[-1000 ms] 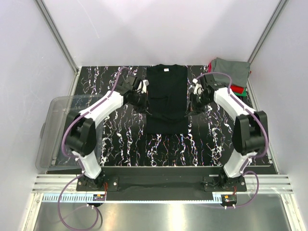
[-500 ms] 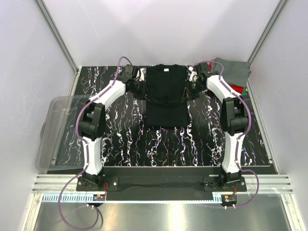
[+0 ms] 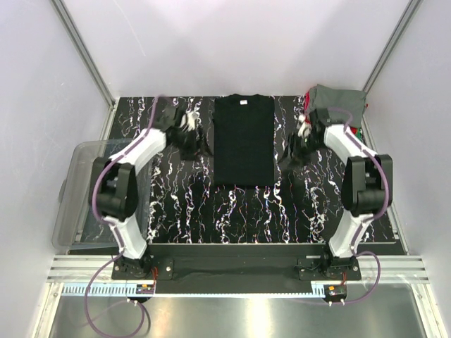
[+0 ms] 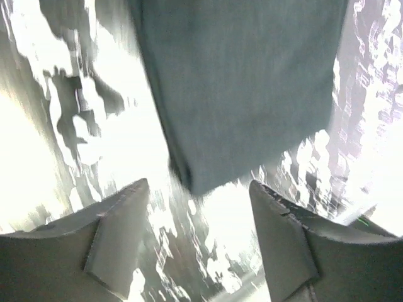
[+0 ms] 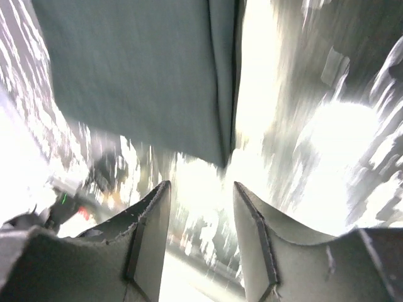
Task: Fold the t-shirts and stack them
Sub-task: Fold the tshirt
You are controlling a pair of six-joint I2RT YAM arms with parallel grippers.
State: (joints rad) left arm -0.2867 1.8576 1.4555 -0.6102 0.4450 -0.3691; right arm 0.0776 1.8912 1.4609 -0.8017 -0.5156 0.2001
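Black t-shirt [image 3: 243, 139] lies flat on the marbled table [image 3: 232, 211], centre-far, folded to a long narrow rectangle w/ sleeves tucked in. Its collar is at the far end, w/ a small white neck tag [image 3: 243, 103] showing. The L gripper [image 4: 198, 245] is just off the shirt's left side, blurred in the top view. In the wrist view its fingers [image 4: 116, 245] stand apart w/ only bright tabletop btwn them, and a folded corner of the shirt sits just ahead, not touched. The R gripper [image 5: 201, 239] is off the shirt's right side, apart from the cloth. Its fingers [image 5: 148, 239] are also spread, w/ nothing held, and the shirt's folded edge and corner are just in front. Container: a clear bin [image 3: 70, 204] at the table's left side, partly overhanging the edge. The table edge and surface show through its walls, and the L arm crosses over its near-right part. Far right corner holds a stack of folded shirts: grey shirt [image 3: 340, 104] on top, a red shirt [image 3: 311, 95] peeking at the left edge, and a strip of green shirt [image 3: 361, 132] at the near-right. The stack is not in any bin and is well apart from the black one. R arm's forearm passes just beside the stack; can't tell if it touches.
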